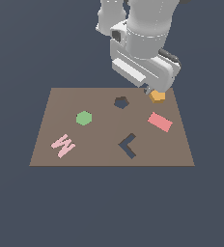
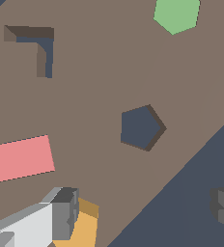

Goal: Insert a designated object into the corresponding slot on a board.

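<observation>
Seen from the wrist, one finger (image 2: pixel 63 212) of the gripper (image 2: pixel 138 212) is overlapping the orange-yellow block (image 2: pixel 82 226) while the other finger is standing well apart at the frame's edge: the jaws are spread, clamping nothing. Beyond the block, the pentagon slot (image 2: pixel 140 128) is lying open on the board (image 2: pixel 94 96). The exterior view is adding what the wrist cannot: the block (image 1: pixel 157 96) is sitting at the board's (image 1: pixel 99 154) far edge, the slot (image 1: pixel 121 102) just to its left in that view.

One board (image 1: pixel 46 144) bears four coloured blocks and two dark cutouts.
</observation>
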### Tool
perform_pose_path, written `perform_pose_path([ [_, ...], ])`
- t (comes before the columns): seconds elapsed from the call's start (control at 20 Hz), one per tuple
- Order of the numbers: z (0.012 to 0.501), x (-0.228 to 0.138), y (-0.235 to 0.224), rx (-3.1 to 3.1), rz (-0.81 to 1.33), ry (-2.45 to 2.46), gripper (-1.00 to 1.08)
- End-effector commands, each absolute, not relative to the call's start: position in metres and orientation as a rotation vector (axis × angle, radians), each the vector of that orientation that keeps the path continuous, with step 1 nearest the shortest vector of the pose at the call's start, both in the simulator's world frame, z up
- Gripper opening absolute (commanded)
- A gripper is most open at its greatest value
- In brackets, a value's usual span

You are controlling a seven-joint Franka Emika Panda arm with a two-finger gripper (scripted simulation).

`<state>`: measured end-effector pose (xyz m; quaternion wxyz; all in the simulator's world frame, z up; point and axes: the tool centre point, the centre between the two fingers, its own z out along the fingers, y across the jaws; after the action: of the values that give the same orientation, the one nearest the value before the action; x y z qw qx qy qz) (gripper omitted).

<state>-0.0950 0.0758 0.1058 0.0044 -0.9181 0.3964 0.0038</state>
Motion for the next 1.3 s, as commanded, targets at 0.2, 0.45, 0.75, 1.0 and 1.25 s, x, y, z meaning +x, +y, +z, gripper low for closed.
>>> perform_pose_path([
  [0.2, 0.091, -0.105, 0.100, -2.743, 0.008, 1.518, 1.00],
  [0.45, 0.079, -0.109, 0.120, -2.625, 0.005, 1.717, 1.00],
  [0.75, 0.068, -0.110, 0.141, -2.491, 0.002, 1.910, 1.00],
  [1.0, 0.060, -0.108, 0.154, -2.396, 0.001, 2.030, 1.00],
  [1.25, 0.054, -0.106, 0.164, -2.322, 0.000, 2.115, 1.00],
])
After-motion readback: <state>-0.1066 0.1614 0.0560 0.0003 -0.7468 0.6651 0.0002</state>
